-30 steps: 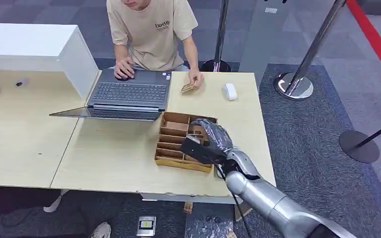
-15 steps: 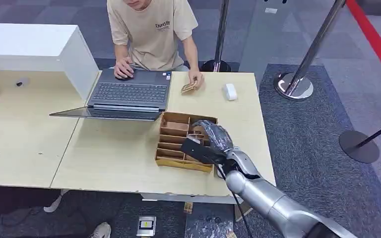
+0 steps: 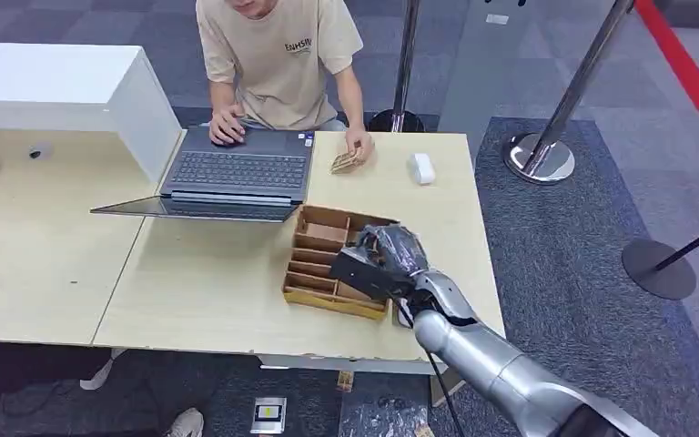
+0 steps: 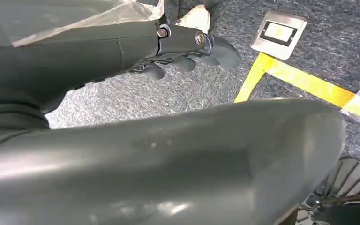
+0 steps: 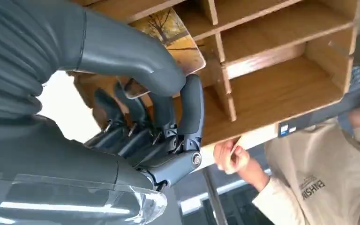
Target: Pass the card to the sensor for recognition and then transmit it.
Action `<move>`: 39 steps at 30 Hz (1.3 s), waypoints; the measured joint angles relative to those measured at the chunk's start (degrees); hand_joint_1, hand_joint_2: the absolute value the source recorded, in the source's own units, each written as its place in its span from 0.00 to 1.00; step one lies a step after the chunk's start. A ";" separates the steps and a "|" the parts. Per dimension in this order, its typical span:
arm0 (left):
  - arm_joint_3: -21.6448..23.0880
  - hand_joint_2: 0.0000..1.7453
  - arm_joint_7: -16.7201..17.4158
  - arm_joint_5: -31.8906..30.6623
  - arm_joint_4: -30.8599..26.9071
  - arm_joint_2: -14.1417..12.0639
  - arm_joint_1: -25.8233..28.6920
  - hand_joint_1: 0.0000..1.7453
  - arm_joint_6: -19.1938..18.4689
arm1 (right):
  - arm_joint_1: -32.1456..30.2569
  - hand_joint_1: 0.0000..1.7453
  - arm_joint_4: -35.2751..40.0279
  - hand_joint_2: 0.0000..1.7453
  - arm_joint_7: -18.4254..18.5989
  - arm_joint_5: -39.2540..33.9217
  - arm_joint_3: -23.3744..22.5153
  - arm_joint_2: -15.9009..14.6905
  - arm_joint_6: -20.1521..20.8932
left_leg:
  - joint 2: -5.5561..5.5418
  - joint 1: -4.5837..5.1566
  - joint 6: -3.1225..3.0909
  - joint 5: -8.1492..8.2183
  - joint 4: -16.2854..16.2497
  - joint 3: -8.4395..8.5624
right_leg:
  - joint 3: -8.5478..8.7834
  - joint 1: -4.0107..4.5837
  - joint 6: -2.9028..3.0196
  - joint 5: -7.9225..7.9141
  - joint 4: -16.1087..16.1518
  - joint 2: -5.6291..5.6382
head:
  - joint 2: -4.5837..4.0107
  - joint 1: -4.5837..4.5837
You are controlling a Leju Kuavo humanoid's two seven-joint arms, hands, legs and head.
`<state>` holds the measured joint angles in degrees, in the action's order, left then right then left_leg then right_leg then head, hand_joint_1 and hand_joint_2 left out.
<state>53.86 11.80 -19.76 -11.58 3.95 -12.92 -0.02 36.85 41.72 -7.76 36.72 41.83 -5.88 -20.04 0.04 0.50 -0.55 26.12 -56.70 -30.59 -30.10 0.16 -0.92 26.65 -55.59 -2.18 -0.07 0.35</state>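
My right hand [image 3: 391, 258] is over the right side of the wooden divider tray [image 3: 314, 273] near the table's front edge. In the right wrist view the hand [image 5: 136, 117] pinches a card [image 5: 173, 40] printed with an autumn tree, thumb on its face and fingers curled behind it, just above the tray's compartments [image 5: 272, 51]. A small white device [image 3: 421, 167] lies at the far right of the table. My left hand [image 4: 187, 51] hangs over the carpet and holds nothing.
A person in a beige shirt [image 3: 278, 55] sits across the table, one hand on an open laptop [image 3: 237, 171], the other holding small cards [image 3: 347, 161]. A white box [image 3: 64, 86] stands far left. Stanchion posts [image 3: 546, 137] stand right of the table.
My right hand has shifted slightly left and lower over the tray, and its fingers have curled in more. The person and the laptop have not moved.
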 joint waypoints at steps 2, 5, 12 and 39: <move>-0.02 0.00 -0.04 0.04 0.00 0.00 -0.03 0.00 0.00 | 0.01 1.00 0.00 1.00 0.00 0.33 0.07 0.00 0.07 | 0.00 0.00 0.00 0.00 0.00 0.00 | 0.00 0.00 0.00 0.00 0.00 0.00 | 0.00 0.02; -0.09 0.00 -0.15 0.22 0.00 0.00 -0.05 0.00 0.02 | 0.02 1.00 0.00 1.00 -0.13 0.46 0.09 0.00 0.15 | 0.00 0.00 0.00 0.00 0.00 0.00 | 0.00 0.00 0.00 0.00 0.00 0.00 | 0.00 0.02; -0.88 0.00 -0.24 0.42 0.00 0.00 -0.07 0.00 0.20 | 0.01 1.00 0.00 1.00 -0.57 0.46 0.09 0.00 0.28 | 0.00 0.00 0.00 0.00 0.00 0.00 | 0.00 0.00 0.00 0.00 0.00 0.00 | 0.00 0.02; -1.42 0.00 -0.33 -0.48 0.00 0.02 -0.05 0.00 0.22 | 0.74 1.00 8.15 1.00 -0.39 0.96 -1.33 -0.11 -5.01 | 0.00 0.00 0.00 0.00 0.00 -0.01 | -0.01 0.00 0.00 0.00 0.00 0.00 | 0.00 0.02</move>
<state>52.43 11.47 -20.24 -11.58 3.98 -12.97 0.20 37.59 49.88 -8.15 37.68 40.50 -5.99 -25.05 0.04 0.50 -0.55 26.11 -56.70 -30.60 -30.11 0.16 -0.92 26.65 -55.59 -2.18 -0.07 0.37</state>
